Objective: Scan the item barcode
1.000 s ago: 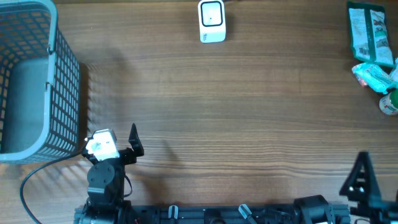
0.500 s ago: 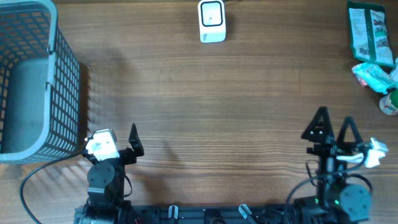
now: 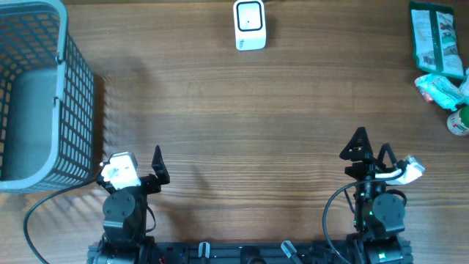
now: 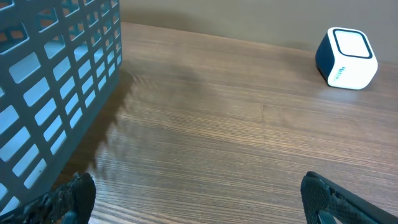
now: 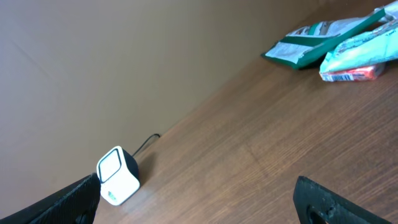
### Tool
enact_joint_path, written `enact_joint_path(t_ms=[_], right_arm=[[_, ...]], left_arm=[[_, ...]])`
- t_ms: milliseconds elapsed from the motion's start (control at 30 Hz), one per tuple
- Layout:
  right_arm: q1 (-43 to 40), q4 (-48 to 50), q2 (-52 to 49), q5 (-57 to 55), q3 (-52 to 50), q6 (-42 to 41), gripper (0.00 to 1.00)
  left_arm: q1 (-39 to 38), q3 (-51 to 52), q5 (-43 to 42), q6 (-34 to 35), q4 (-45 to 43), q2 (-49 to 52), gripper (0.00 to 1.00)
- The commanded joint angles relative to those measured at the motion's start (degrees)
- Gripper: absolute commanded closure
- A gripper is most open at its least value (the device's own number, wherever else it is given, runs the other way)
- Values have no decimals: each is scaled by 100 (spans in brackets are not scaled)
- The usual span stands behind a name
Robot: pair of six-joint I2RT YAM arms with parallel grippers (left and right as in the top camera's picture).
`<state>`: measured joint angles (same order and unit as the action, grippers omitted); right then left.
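The barcode scanner (image 3: 249,24), a small white cube with a dark face, stands at the table's far edge near the middle; it also shows in the left wrist view (image 4: 346,58) and the right wrist view (image 5: 118,175). Items lie at the far right: a green packet (image 3: 434,37) (image 5: 317,40), a teal wrapped pack (image 3: 440,89) (image 5: 357,53) and a small green-and-white thing (image 3: 459,121). My left gripper (image 3: 135,163) (image 4: 199,196) hovers open and empty at the near left. At the near right my right gripper (image 3: 370,150) (image 5: 199,196) is open and empty, tilted, well short of the items.
A grey mesh basket (image 3: 73,66) (image 4: 56,81) fills the far left corner, just beyond the left gripper. A black cable (image 3: 33,213) loops by the left arm's base. Bare wood lies between the grippers and the scanner.
The right arm has swung in from the bottom right corner to the left and forward, turning as it went. The left arm has not moved.
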<state>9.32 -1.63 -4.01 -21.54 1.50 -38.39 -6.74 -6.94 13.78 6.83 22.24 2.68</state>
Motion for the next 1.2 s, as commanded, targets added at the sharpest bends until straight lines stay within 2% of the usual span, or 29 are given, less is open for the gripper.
enact_joint_path(t_ms=[0,367,833,933,1033,1100,1167], right_arm=[[2,26,-94,-111,20,-79,0],[-317,48,385,-114,20,-83,0],[-431,57,378,-111,9,-81,0],[-442,72,374,-850,9,-37,0],[-442,76,374,-761,9,1023,0],[-442,81,374,-492,9,2347,0],[-442,94,374,-160,9,2835,0]], left_arm=[[-15,26,-24,94,-22,-42,0],[-15,26,-24,94,-22,-42,0],[-15,26,-24,94,-22,-42,0],[-15,26,-24,94,-22,-42,0],[-15,26,-24,94,-22,-42,0],[-15,26,-24,94,-22,-42,0],[-15,26,-24,94,-22,-42,0]])
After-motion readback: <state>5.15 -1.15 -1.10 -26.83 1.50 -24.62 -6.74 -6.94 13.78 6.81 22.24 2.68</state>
